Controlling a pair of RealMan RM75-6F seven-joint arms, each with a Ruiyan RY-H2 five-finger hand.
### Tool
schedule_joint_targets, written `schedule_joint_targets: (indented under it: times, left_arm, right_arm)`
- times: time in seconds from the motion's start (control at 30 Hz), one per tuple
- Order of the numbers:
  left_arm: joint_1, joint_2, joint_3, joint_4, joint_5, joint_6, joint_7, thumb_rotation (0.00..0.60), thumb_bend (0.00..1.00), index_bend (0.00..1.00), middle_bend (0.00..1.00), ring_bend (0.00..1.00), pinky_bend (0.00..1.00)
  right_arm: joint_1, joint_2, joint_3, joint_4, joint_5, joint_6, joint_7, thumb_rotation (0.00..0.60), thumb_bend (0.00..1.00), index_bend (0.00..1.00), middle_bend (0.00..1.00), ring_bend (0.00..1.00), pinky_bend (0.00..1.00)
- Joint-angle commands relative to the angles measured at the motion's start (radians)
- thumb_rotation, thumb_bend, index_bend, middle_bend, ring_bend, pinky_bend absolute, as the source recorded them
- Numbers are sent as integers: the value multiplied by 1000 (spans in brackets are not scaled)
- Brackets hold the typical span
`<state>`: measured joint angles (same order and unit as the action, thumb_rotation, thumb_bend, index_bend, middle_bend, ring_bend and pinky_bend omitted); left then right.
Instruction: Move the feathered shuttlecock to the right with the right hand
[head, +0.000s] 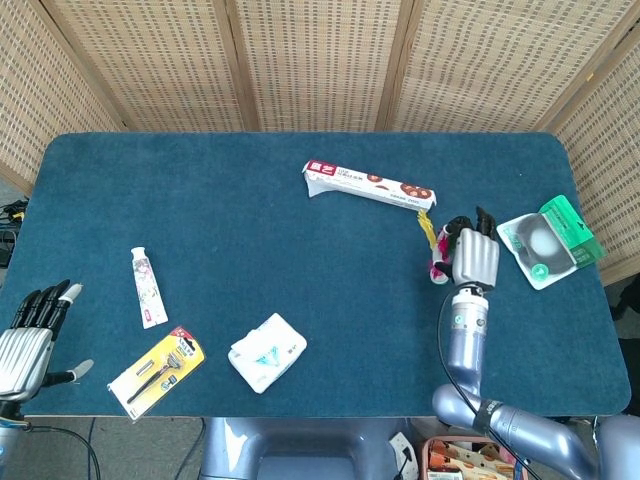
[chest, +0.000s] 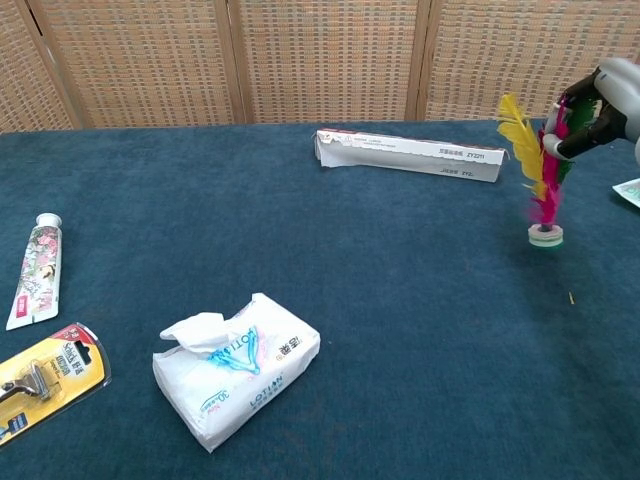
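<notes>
One blue felt table (head: 250, 200), wicker screens (head: 320, 60) behind. Right hand (head: 474, 256) grips feathered shuttlecock (chest: 541, 175) by its plumes, base on cloth beside long box (chest: 408, 154). Only head view shows left hand (head: 25, 335), fingers spread, holding nothing.

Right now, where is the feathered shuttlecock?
The feathered shuttlecock stands upright at the table's right side, held by the right robot hand, just right of the long box and left of the green packet.
</notes>
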<state>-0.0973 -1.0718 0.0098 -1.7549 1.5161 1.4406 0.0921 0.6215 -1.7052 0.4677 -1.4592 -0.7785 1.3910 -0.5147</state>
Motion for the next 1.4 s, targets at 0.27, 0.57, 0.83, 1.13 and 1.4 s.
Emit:
schedule_joint_targets:
  times: [0.27,0.57,0.83,1.13,1.4]
  left_arm:
    - [2,0,2,-4,7,3,7,600,0,0,0,0,0]
    - [4,-1,4,-7,14,5,12,600,0,0,0,0,0]
    - [6,0,2,-8,13,9,12,600,0,0,0,0,0]
    - [7,6,-4,-1,-1,7,-2,600,0,0,0,0,0]
    - [5,3,-10,7,-23,-5,6,600,0,0,0,0,0]
  right_arm:
    - [-26,12,-11,-8,31,-2,-1,600,434,582,301,22,0]
    - [-45,34,-24,-26,15,-8,19,600,404,426,128,0,0]
    - [-35,101,-2,-116,-40,21,-7,600,349,248,0,0,0]
    - [-105,263,-63,-292,-118,57,-47,600,326,192,0,0,0]
    - [-255,457,-201,-410,-300,108,41,600,281,53,0,0,0]
